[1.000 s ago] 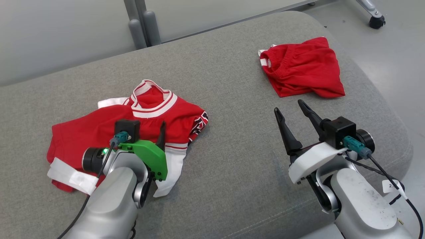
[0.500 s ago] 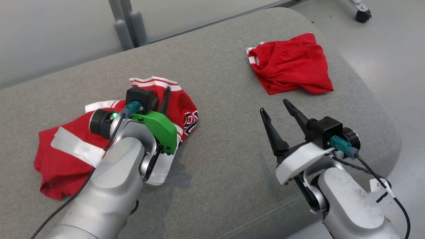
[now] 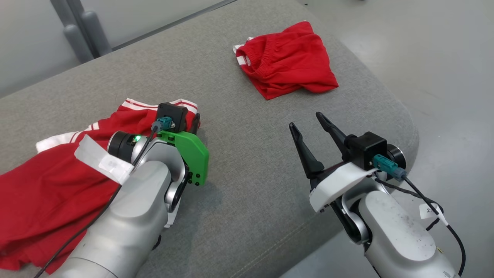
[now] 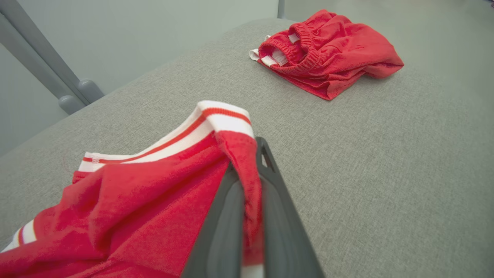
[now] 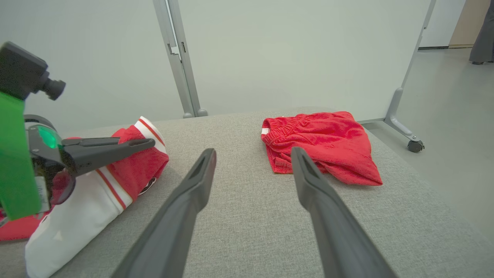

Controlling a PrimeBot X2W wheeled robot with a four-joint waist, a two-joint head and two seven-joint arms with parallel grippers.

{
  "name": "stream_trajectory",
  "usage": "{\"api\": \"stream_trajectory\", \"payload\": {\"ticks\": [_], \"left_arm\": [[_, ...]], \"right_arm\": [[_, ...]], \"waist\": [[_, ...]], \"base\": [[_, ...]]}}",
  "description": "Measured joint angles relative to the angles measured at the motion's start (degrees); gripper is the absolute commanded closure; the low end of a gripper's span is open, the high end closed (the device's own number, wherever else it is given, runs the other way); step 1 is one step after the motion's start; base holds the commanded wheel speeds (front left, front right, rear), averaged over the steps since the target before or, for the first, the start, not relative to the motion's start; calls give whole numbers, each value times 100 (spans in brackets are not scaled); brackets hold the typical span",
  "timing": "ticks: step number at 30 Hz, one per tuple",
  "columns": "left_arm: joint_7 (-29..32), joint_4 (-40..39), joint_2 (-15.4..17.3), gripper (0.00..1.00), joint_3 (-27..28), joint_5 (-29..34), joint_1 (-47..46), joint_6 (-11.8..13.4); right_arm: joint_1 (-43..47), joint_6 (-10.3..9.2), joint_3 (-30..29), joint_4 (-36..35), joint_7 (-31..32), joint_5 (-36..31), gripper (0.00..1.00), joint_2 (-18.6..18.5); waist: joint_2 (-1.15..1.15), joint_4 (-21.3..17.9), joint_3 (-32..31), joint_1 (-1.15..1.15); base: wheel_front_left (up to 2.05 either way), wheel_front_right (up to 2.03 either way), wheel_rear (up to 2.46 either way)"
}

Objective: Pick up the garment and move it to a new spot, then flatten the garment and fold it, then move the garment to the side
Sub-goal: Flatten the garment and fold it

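The red jersey with white, red-striped trim lies crumpled on the left part of the grey fabric-covered cushion, partly under the left arm. Its cloth is bunched in soft folds. A white band lies across the arm, and one striped edge rises to a peak. The left gripper is clamped on that raised edge, with red cloth pinched between its dark fingers. The right gripper hovers over bare cushion, its fingers spread apart and holding nothing. A pair of red shorts with an elastic waistband lies farther back, well apart from the jersey.
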Motion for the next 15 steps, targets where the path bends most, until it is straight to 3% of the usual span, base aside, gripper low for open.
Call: {"api": "stream_trajectory", "payload": {"ticks": [1, 2, 3, 11, 15], "left_arm": [[16, -8, 0, 63, -42, -31, -25, 2], [16, -19, 5, 26, -86, -47, -71, 2], [15, -54, 4, 0, -121, -80, -116, 2], [-53, -332, 12, 0, -506, -280, -187, -13], [-119, -734, 24, 0, -786, -498, -187, -158]], "right_arm": [[-34, 0, -5, 8, -25, 1, 0, 3], [-61, -1, -23, 16, -37, 7, 0, 1], [-71, -9, -45, 29, -40, 8, 0, 1], [-113, 12, 2, 339, -98, 27, 0, 27], [-150, 29, -36, 436, -140, 27, 0, 23]], "waist": [[0, -65, 41, 0], [0, -125, 89, 0], [0, -174, 142, 0], [0, -431, 404, 0], [0, -363, 382, 0]], "base": [[0, 0, 0], [0, 0, 0], [0, 0, 0], [0, 0, 0], [0, 0, 0]]}}
